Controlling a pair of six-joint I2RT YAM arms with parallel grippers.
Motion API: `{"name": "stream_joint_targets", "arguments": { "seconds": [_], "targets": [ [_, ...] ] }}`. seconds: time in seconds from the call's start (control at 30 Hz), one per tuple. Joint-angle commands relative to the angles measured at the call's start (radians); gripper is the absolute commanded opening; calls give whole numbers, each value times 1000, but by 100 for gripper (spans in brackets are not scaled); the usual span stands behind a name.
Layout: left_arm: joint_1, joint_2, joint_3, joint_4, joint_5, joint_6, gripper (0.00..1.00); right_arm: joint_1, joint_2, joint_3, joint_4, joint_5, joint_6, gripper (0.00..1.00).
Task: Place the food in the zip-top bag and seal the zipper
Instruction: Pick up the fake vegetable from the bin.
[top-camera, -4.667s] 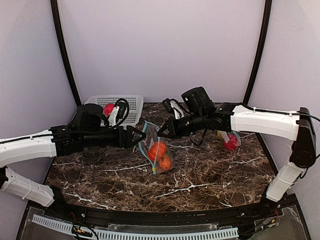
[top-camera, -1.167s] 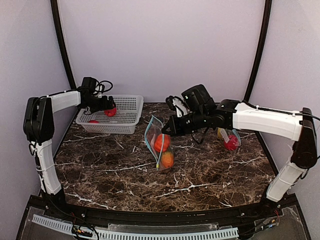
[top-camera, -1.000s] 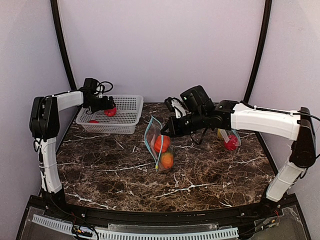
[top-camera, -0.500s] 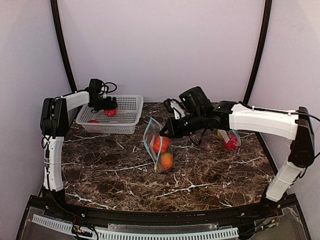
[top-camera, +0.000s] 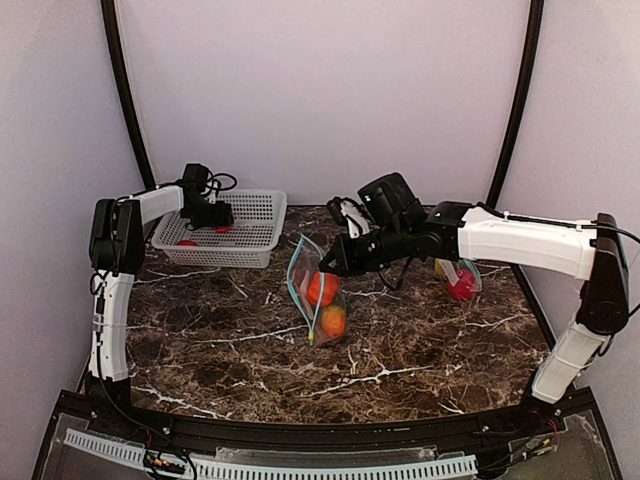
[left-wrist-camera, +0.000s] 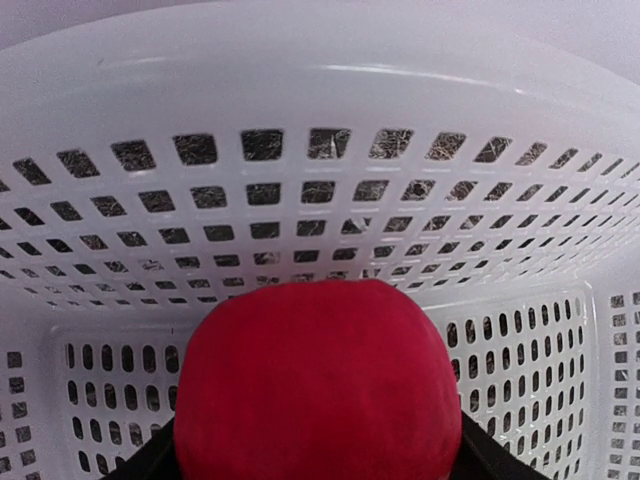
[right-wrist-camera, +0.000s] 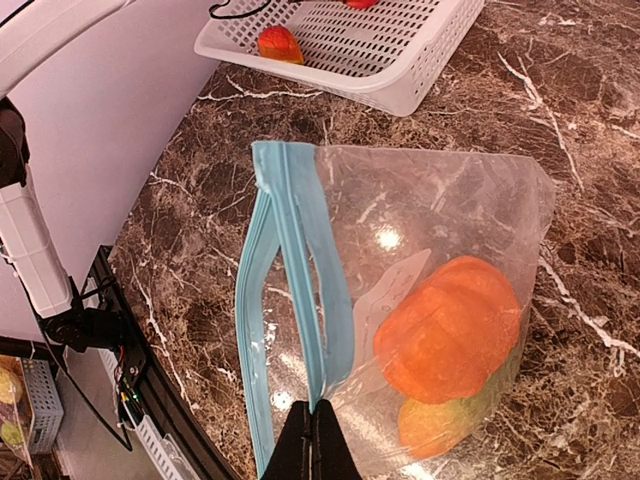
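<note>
The clear zip-top bag (top-camera: 312, 262) with a blue zipper (right-wrist-camera: 300, 250) stands mid-table, mouth open. It holds food: an orange fruit (right-wrist-camera: 450, 330) above a green-yellow one (right-wrist-camera: 440, 425). My right gripper (right-wrist-camera: 313, 415) is shut on the bag's edge by the zipper, seen from above at the bag's right side (top-camera: 332, 266). My left gripper (top-camera: 222, 222) reaches into the white mesh basket (top-camera: 215, 255). Its fingers (left-wrist-camera: 490, 466) press both sides of a red fruit (left-wrist-camera: 315, 385) that fills the left wrist view.
Another reddish fruit (right-wrist-camera: 280, 43) lies at the basket's left end. A second small bag (top-camera: 460, 281) with red and yellow items sits at the right, behind my right arm. The basket's wall (left-wrist-camera: 320, 90) rises close ahead of the left wrist.
My left gripper has shifted slightly right inside the basket and its jaws have narrowed around the red fruit. The right gripper still holds the bag in about the same place.
</note>
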Motion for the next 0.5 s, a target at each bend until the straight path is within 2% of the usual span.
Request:
{"name": "stream_joint_targets", "arguments": {
  "seconds": [0.0,0.27,0.4,0.47],
  "targets": [
    [5,-1,40,-41,-15,25,69,6,16,31,11,-12,2,0],
    [5,-15,70,-80,-34,48,58,6,15,30,8,-9,3,0],
    [2,-88,54,-66,-14,37,57,5,8,27,2,3,-1,0],
    [2,-175,19,-31,-3,24,57,6,8,28,1,5,-1,0]
  ]
}}
